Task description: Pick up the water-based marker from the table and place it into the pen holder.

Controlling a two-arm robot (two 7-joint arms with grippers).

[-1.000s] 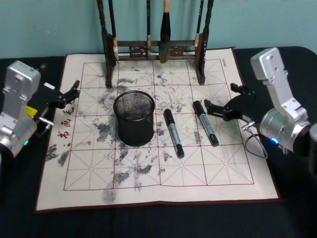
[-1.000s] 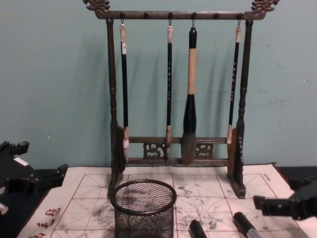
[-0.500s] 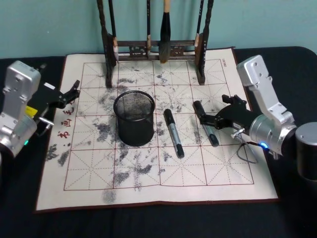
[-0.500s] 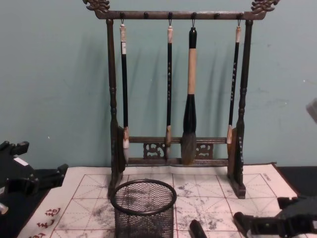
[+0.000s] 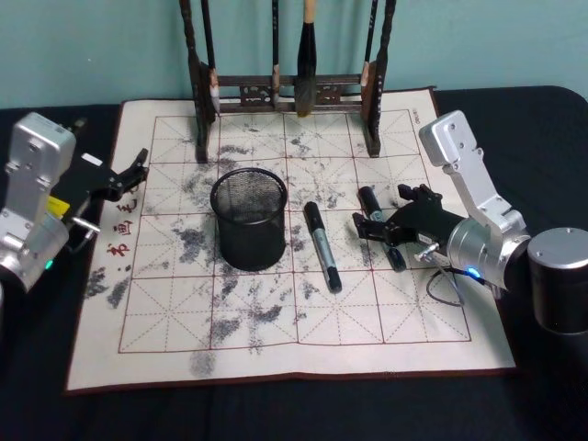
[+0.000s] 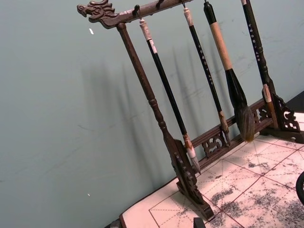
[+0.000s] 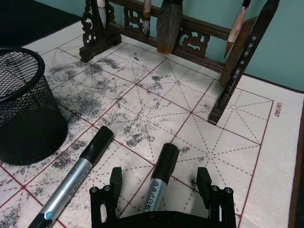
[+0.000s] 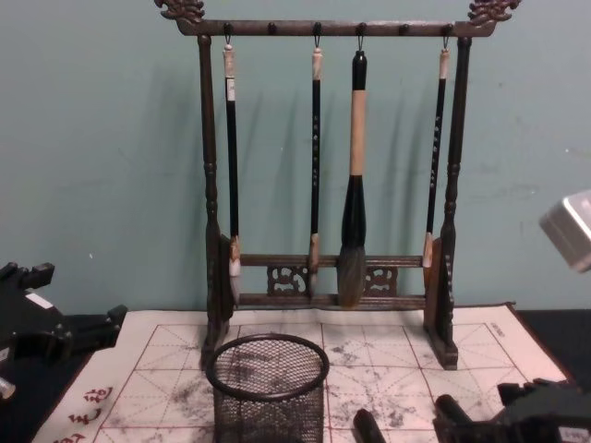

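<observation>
Two black-capped grey markers lie on the gridded mat, right of the pen holder [image 5: 248, 217], a round black wire-mesh cup [image 7: 23, 114] [image 8: 268, 388]. The left marker [image 5: 322, 246] [image 7: 76, 178] lies free. My right gripper [image 5: 384, 213] [image 7: 159, 181] is open and low over the right marker [image 5: 370, 199] [image 7: 161, 171], one finger on each side of its barrel without touching it. In the chest view this gripper [image 8: 517, 417] comes in at the lower right corner. My left gripper [image 5: 130, 173] [image 8: 65, 328] stays parked, open and holding nothing, at the mat's left edge.
A tall dark wooden brush rack [image 5: 285, 87] [image 8: 332, 185] with several hanging brushes stands at the back of the ink-stained mat [image 5: 276, 340]. Black tablecloth surrounds the mat. The mat's front half has free room.
My right gripper has moved left and down from the mat's right side until its fingers straddle the right marker. The left arm, the holder and both markers have not moved.
</observation>
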